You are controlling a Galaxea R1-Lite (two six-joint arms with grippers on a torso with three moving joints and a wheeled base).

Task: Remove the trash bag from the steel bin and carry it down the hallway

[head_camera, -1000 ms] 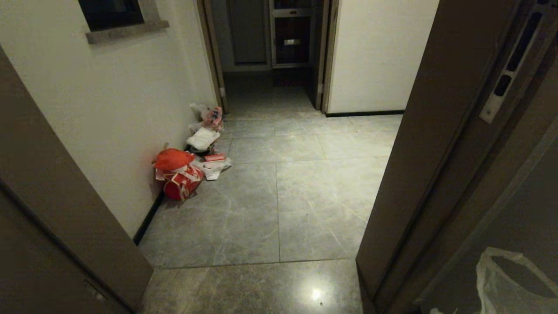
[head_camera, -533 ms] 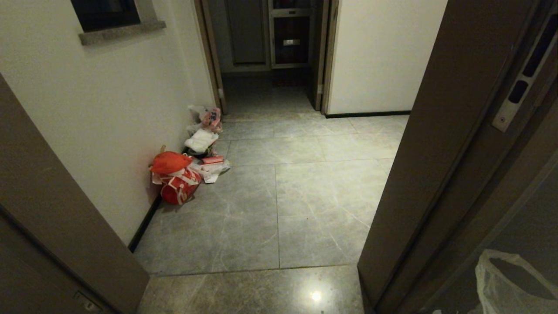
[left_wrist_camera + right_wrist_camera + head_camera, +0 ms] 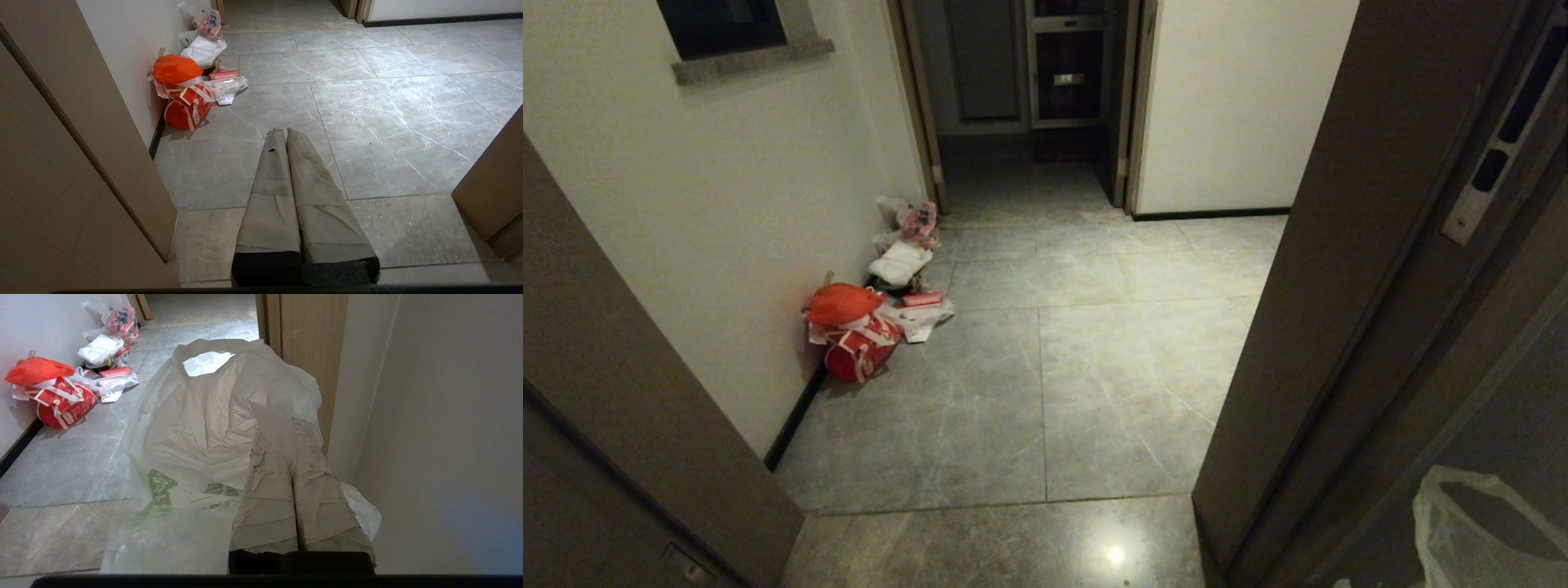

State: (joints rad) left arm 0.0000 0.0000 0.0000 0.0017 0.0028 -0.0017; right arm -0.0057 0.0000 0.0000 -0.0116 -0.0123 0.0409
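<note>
Grey marbled tiles of the hallway (image 3: 1045, 384) stretch ahead of us between off-white walls with dark baseboards, running to a dim doorway (image 3: 1029, 98) at the far end. We look out through a brown door frame (image 3: 637, 384) on our left, and a brown door (image 3: 1347, 269) stands edge-on at our right, a metal latch plate (image 3: 1499, 147) set in that edge.

Against the left wall's baseboard we see a heap of rubbish: a red-orange bag (image 3: 840, 300) lies on top of a round red package (image 3: 862, 349) with white bands, and beyond them along the wall lie white wrappers and a small printed bag (image 3: 920, 220).

Our trash bag (image 3: 204, 428), thin whitish plastic with green printing, hangs from our right gripper (image 3: 292, 428) low on our right side, beside the door; its mouth gapes at the upper end and its loop shows in the near right corner of the head view. The right gripper's taped fingers (image 3: 265, 506) are pressed together, with the bag's plastic draped over their tips and pinched between them.

Our left gripper (image 3: 284, 130) points out over the bare floor tiles, its fingers (image 3: 269, 188) pressed together on nothing.
</note>
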